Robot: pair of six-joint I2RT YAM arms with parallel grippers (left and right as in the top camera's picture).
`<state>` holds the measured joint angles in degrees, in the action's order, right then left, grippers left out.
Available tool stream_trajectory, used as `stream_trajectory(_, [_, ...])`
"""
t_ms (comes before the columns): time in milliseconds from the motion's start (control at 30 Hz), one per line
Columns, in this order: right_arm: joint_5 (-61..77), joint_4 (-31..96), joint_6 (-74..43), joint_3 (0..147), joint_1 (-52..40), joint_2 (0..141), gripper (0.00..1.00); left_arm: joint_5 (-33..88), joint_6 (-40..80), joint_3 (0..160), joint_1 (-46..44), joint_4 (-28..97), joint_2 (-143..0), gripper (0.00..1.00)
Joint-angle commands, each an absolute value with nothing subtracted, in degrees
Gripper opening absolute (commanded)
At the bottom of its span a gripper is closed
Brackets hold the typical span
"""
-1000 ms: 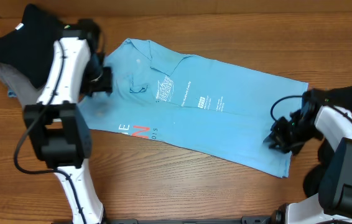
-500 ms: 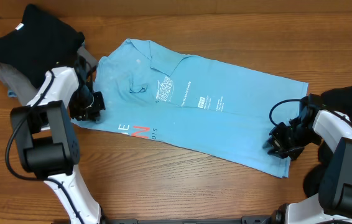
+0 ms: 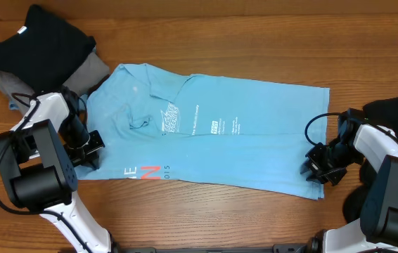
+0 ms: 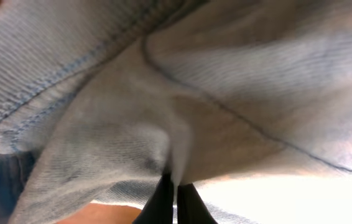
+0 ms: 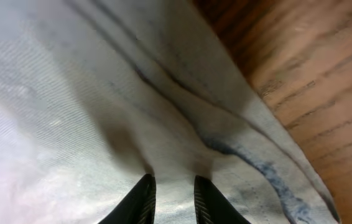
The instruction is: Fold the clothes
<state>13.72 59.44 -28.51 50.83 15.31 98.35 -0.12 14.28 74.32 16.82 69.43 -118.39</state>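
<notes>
Lying spread across the wooden table [image 3: 206, 218], the sky-blue T-shirt [image 3: 241, 133] runs with its collar end toward the left and its hem toward the right, the white print and red-and-white letters facing up. Only the overhead view gives this layout, along with the black garment [image 3: 37, 46] piled on a grey garment [image 3: 9, 88] at the far left corner, just beside the shirt.

The wrist views add what the overhead cannot. The left gripper [image 4: 175, 200] has its fingers pressed together on a pucker of the T-shirt [image 4: 238, 87] near a stitched seam. The right gripper [image 5: 171, 194] has its two fingers apart on the T-shirt [image 5: 64, 99], close to the hem, with bare table [image 5: 319, 68] beside it.

A second ago the left gripper [image 3: 86, 149] was up by the collar with its jaws apart. It has since come down to the shirt's near left edge and clamped. The shirt has slid leftward and lies straighter. The right gripper [image 3: 316, 169] has stayed part open at the near right corner.

A dark mass at the far right edge [image 3: 396, 109] is partly cut off and hard to identify.
</notes>
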Motion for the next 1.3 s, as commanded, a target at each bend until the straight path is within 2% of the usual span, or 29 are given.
stream_trajectory(0, [7.40,60.14,-34.46,50.30,15.51,97.14,0.24,-4.51,15.62,68.84,15.29,68.53,-124.22,0.07])
stream_trajectory(100, [1.17,59.59,-39.11,49.06,15.51,97.14,0.24,-4.47,15.42,68.86,13.67,68.75,-122.15,0.17])
stream_trajectory(133, [-1.19,58.61,-40.86,47.92,15.73,97.14,0.24,-4.47,15.42,69.14,12.71,68.90,-119.94,0.31])
stream_trajectory(233, [-3.99,58.22,-42.50,46.89,17.67,97.14,0.22,-4.43,15.16,70.37,11.84,70.06,-115.48,0.43])
stream_trajectory(400, [-4.80,60.38,-41.19,49.06,22.44,96.95,0.18,-3.11,13.30,73.47,11.29,71.77,-108.12,0.52])
stream_trajectory(533, [3.49,63.24,-29.58,56.49,22.96,94.04,0.20,4.80,8.29,75.42,8.49,66.98,-103.55,0.58])
stream_trajectory(700, [13.56,68.71,-22.17,65.89,22.46,89.17,0.36,9.85,0.27,77.45,2.79,61.28,-103.00,0.65])
stream_trajectory(833, [15.14,71.33,-20.53,70.67,22.46,86.00,0.43,9.98,-3.77,79.15,-2.33,55.27,-103.02,0.72])
stream_trajectory(1033, [19.00,70.17,-20.45,71.26,22.46,83.79,0.48,9.72,-3.86,80.66,-5.34,44.10,-103.61,0.71])
stream_trajectory(1267, [19.81,69.23,-19.88,71.22,22.46,83.81,0.47,10.35,0.73,84.16,-3.84,38.06,-110.76,0.60])
